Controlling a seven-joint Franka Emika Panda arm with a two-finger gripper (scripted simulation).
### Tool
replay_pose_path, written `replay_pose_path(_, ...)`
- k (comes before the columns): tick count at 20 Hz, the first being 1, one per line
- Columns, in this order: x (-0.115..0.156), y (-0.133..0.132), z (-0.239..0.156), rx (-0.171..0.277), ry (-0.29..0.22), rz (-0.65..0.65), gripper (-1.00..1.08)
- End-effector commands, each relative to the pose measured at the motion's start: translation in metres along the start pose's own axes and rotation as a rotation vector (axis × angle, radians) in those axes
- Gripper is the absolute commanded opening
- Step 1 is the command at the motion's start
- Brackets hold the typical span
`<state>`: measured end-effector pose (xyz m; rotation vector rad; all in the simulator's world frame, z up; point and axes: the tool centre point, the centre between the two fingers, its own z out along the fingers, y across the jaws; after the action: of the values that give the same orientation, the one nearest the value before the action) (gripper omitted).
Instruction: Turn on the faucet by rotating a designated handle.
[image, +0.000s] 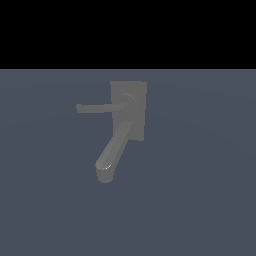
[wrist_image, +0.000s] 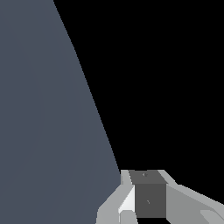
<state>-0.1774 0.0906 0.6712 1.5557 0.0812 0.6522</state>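
**Faucet at rest, arm away from it**

The faucet (image: 127, 112) stands alone on the blue-grey floor (image: 200, 200), mid-scene in the exterior view. Matte grey: flat back plate, round hub, thick downturned spout (image: 112, 152). Its thin rod handle (image: 95, 108) points toward that view's left, untouched. The gripper (wrist_image: 142, 205) shows only partly in the wrist view; its opening cannot be told, and nothing appears held.
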Motion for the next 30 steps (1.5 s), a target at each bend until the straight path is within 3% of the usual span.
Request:
replay_pose_path(1, 0.019, -0.006, -0.015, -0.092, 0.057, -0.049, -1.00)
replay_pose_path(8, 0.070, -0.046, -0.054, -0.316, 0.212, -0.223, -1.00)
replay_pose_path(16, 0.117, -0.135, -0.083, -0.509, 0.385, -0.482, -1.00)
replay_pose_path(23, 0.136, -0.242, -0.086, -0.611, 0.527, -0.755, -1.00)
replay_pose_path(30, 0.126, -0.364, -0.067, -0.642, 0.655, -1.060, -1.00)
